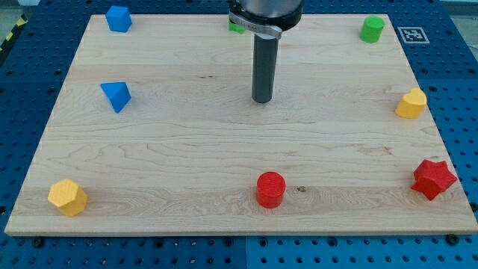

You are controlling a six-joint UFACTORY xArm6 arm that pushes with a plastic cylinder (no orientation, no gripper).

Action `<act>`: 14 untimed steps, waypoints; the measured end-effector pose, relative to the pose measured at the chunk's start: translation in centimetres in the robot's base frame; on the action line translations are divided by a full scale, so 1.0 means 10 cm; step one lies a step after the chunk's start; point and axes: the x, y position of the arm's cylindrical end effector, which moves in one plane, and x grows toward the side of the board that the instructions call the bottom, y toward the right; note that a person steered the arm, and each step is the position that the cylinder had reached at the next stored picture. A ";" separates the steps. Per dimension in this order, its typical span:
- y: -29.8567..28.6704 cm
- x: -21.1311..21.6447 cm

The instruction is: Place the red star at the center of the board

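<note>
Meanwhile, my tip (261,101) rested bare on the pale wooden surface (187,149).
Holding nothing, it stood well apart from the faceted red star (433,178) at four o'clock.

Small green block (236,26) at the view's top: mostly hidden behind the arm's metal collar (256,25); shape indeterminate. Arm body cut off by top edge.

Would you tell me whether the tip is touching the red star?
Apart: the camera view shows my tip mid-board, bare wood between it and the red star.
</note>
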 end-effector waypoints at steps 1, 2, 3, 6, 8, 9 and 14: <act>0.02 0.01; 0.21 0.25; 0.31 0.67; 0.82 1.42; 2.03 1.83; 2.12 1.90; 2.37 1.72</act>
